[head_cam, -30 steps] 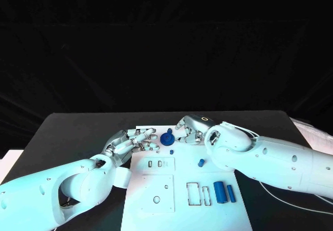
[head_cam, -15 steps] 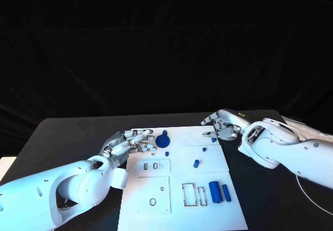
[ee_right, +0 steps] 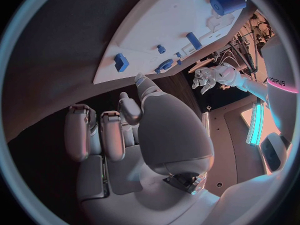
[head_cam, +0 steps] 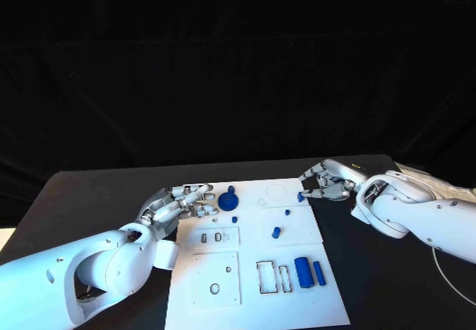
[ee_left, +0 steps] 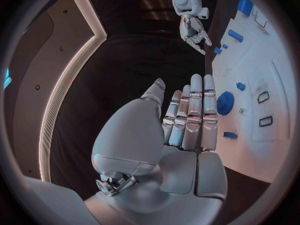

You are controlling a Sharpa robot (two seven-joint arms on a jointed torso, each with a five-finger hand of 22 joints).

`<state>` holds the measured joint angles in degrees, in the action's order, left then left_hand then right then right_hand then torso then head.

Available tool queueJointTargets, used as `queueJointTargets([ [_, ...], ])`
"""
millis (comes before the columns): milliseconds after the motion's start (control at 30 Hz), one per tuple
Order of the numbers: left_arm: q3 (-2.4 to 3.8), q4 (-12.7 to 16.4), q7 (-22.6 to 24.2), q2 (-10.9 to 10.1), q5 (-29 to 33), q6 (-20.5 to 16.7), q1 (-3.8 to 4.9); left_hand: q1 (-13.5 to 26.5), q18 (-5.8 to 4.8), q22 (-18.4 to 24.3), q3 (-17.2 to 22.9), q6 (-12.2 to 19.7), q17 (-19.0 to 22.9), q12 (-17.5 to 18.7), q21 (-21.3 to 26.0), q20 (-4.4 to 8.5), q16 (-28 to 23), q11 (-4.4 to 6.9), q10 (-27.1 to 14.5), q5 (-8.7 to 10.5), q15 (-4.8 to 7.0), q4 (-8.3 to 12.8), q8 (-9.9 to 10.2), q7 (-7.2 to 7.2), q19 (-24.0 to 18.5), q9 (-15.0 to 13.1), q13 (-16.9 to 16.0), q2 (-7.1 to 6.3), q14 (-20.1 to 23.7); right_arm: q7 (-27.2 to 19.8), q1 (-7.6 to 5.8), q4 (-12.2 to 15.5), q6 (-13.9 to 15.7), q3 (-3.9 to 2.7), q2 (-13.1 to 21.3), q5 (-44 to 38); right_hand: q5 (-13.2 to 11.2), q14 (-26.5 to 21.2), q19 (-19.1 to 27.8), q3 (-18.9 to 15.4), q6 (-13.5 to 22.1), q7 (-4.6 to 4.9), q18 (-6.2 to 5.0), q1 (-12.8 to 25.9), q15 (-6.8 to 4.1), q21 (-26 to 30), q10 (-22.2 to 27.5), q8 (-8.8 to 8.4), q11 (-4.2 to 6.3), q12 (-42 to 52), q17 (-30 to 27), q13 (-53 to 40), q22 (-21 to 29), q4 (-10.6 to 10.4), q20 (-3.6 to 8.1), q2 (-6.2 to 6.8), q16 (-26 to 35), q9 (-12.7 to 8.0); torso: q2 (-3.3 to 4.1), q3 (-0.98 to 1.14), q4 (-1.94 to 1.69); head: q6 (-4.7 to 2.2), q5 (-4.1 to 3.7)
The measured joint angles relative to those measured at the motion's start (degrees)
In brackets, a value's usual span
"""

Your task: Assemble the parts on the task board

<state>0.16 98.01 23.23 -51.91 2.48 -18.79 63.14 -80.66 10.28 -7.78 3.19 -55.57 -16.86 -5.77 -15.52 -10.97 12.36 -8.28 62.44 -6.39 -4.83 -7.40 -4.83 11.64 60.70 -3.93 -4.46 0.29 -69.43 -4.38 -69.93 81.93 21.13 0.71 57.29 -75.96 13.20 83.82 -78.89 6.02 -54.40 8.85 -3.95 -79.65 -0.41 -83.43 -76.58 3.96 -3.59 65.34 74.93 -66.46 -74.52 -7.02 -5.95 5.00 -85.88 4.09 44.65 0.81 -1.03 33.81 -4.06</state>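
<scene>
The white task board (head_cam: 248,289) lies in the middle of the table. A blue gear (head_cam: 228,201) sits near its far left corner, just beside the fingertips of my left hand (head_cam: 184,203), whose fingers are stretched out and hold nothing. My right hand (head_cam: 327,183) hovers at the board's far right edge, fingers loosely curled and empty, next to a small blue block (head_cam: 300,196). Small blue pegs (head_cam: 276,232) stand mid-board. A blue cylinder (head_cam: 305,271) and a thin blue bar (head_cam: 318,273) lie at the near right. The left wrist view shows the gear (ee_left: 225,103) past my fingers (ee_left: 190,115).
Rectangular slots (head_cam: 267,277) and small cut-outs (head_cam: 210,237) mark the board. Black table (head_cam: 89,199) surrounds the board on both sides. A white cable (head_cam: 441,275) runs along the table at the right.
My right hand has swung from beside the gear over to the board's far right edge. The left hand has stayed by the gear. The camera has shifted a little.
</scene>
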Motion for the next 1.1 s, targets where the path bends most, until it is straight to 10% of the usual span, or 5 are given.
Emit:
queueJointTargets([
  [1100,-0.01,-0.52,-0.01,0.38,0.00,0.14,-0.01,0.00,0.00,0.00,0.00,0.00,0.01,0.00,0.00,0.00,0.00,0.00,0.00,0.00,0.00,0.00,0.00,0.00,0.00,0.00,0.00,0.00,0.00,-1.05,2.15,-5.50,-3.73,0.03,-3.85,-1.34,0.00,0.00,0.01,0.65,-1.77,-0.13,0.00,-1.51,0.00,0.00,0.03,0.23,0.03,0.00,-0.02,-0.67,-0.14,1.27,0.00,-1.53,-0.22,0.05,-0.04,-0.11,-0.03,0.50,0.23],
])
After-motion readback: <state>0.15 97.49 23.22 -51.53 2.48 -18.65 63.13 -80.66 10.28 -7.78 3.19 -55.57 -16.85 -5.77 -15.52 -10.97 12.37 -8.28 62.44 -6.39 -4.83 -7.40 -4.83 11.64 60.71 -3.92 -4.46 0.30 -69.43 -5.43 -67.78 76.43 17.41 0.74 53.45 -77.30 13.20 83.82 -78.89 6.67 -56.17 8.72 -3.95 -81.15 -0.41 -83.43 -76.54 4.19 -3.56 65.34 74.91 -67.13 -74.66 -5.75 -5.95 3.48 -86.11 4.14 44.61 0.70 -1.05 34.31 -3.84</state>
